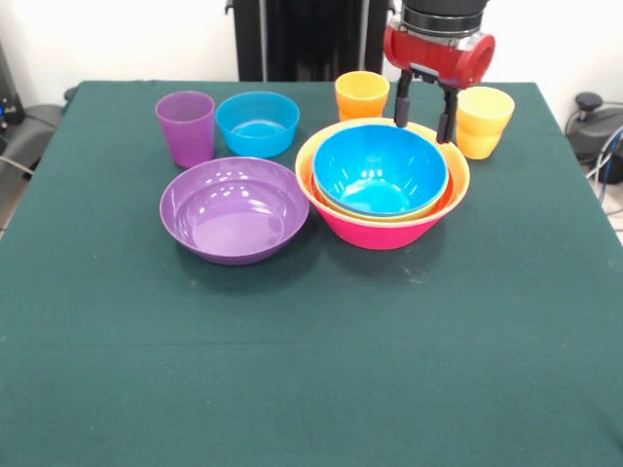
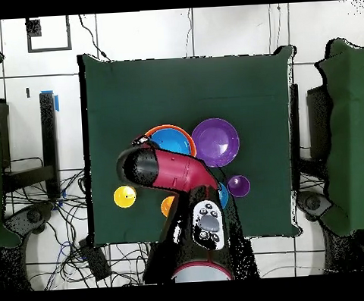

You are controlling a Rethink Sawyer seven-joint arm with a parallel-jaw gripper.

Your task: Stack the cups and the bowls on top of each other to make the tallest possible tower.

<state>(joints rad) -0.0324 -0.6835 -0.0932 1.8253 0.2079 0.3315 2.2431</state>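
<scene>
The tower point(image 1: 383, 195) stands right of centre: a large pink bowl holds an orange bowl, with a blue bowl point(image 1: 380, 167) on top. It also shows in the overhead view point(image 2: 171, 136), partly under the arm. A purple bowl point(image 1: 234, 208) point(image 2: 215, 142) sits empty to its left. A small blue bowl point(image 1: 257, 123), a purple cup point(image 1: 186, 126) point(image 2: 238, 186), an orange cup point(image 1: 361, 95) and a yellow cup point(image 1: 484, 121) point(image 2: 124, 196) stand behind. My gripper point(image 1: 423, 115) hangs open and empty over the tower's far rim.
The dark green table point(image 1: 311, 370) has bare cloth in front of the bowls. The black pedestal point(image 1: 297, 39) stands at the far edge. The arm point(image 2: 171, 172) covers the orange cup and small blue bowl in the overhead view.
</scene>
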